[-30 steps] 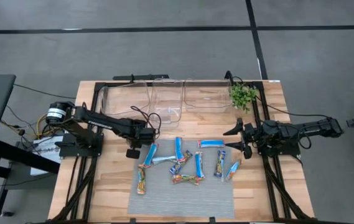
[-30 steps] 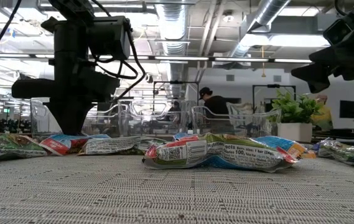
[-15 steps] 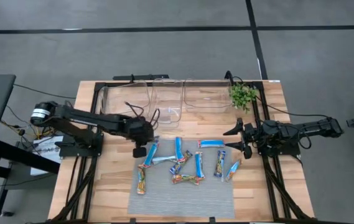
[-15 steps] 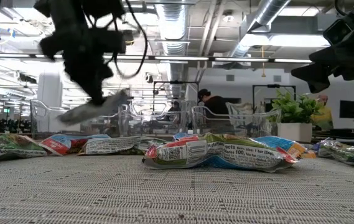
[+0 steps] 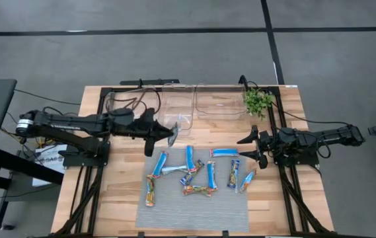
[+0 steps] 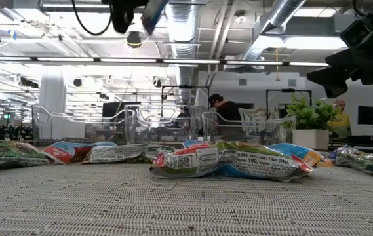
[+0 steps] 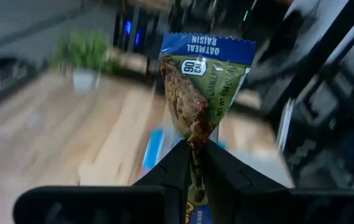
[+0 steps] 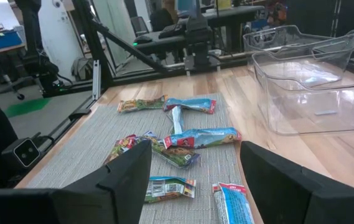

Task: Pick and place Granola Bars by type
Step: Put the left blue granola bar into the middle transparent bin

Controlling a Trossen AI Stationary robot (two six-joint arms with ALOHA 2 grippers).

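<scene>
Left claw (image 7: 193,152) pinches the middle of an oatmeal bar (image 7: 203,84), lifted near the bins (image 5: 178,106); it may slip. Right claw (image 5: 252,147) waits, spread.

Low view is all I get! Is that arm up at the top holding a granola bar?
Observer: Yes. The left gripper is shut on an Oatmeal Raisin bar, pinching the middle of its wrapper.
Operator: Where is it over the table?
Observer: Seen from above, it hangs by the front of the middle clear bin, off the grey mat.
Operator: What's the other arm doing?
Observer: The right gripper waits open beside the mat's right edge, holding nothing.
</scene>
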